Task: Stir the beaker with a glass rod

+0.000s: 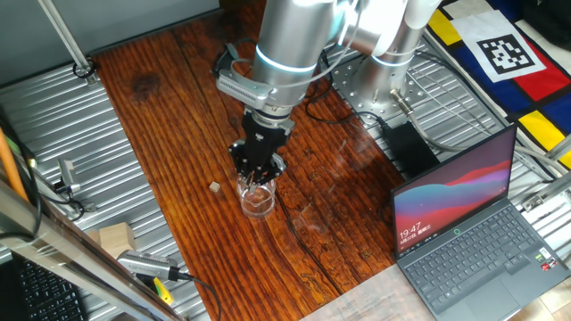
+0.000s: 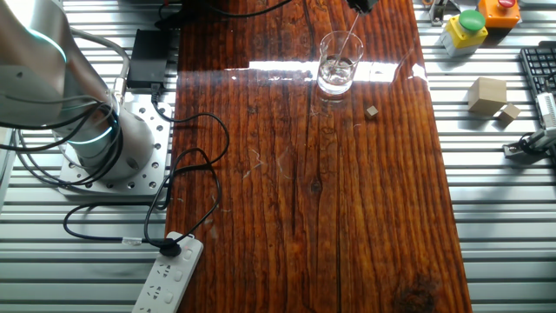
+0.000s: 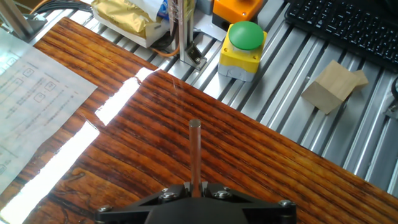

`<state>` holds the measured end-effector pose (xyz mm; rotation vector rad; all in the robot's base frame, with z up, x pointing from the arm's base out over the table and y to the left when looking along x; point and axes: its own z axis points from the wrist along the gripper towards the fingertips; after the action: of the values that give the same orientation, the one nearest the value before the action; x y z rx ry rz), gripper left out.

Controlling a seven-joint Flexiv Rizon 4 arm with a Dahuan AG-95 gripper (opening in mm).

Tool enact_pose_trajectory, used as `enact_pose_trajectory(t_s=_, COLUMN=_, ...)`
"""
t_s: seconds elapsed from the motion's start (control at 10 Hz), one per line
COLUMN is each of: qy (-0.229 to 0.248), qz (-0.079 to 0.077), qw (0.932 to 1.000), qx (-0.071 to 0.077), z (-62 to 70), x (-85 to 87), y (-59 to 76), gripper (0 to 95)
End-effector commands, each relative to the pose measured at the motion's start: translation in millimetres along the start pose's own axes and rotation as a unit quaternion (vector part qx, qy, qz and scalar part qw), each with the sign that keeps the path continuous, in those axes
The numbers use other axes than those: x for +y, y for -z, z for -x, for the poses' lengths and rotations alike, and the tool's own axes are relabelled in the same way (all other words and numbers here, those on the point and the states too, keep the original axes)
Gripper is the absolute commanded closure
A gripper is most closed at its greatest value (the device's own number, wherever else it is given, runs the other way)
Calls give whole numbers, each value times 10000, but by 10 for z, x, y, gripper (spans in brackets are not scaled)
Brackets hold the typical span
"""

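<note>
In one fixed view, the gripper [image 1: 257, 171] hangs from the silver arm [image 1: 290, 45] straight above the beaker [image 1: 257, 198], its black fingers reaching down to just over the glass rim. The beaker stands upright on the dark wooden table [image 1: 178, 116], near the middle of the board. A small tan cube [image 1: 214, 186] lies on the wood just to the left of the beaker, apart from it. The glass rod cannot be made out here against the fingers and the glass. An open laptop [image 1: 464, 223] sits at the right edge of the table.

In the other fixed view, the beaker [image 2: 337, 64] stands near the top of the board, beside a bright glare streak. The glass rod [image 2: 347, 42] slants down from the gripper [image 2: 360, 4], which is mostly cut off by the top edge, and its lower end dips inside the beaker's rim. The tan cube [image 2: 372, 111] lies below and right of the beaker, not touching it. The arm's base [image 2: 104, 148] is bolted at the left, and a white power strip [image 2: 169, 276] lies in front of it.

In the hand view, the gripper [image 3: 196, 190] has its fingers closed tight on the rod [image 3: 195, 152], which sticks straight out between them over the wood. The beaker itself does not show in this picture. A green button on a yellow box [image 3: 244, 46] and a wooden block [image 3: 333, 86] rest on the metal slats beyond the table edge.
</note>
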<state>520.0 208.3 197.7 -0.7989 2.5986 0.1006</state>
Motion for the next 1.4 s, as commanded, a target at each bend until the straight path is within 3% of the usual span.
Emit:
enact_pose_trajectory(t_s=0.1, qy=12, qz=-20, qw=10000, qx=28, z=21, x=6, y=-29, gripper=950)
enact_pose_trajectory(t_s=1.4, qy=-7, qz=-102, qw=9996, qx=244, z=90, x=56, y=-119, gripper=950)
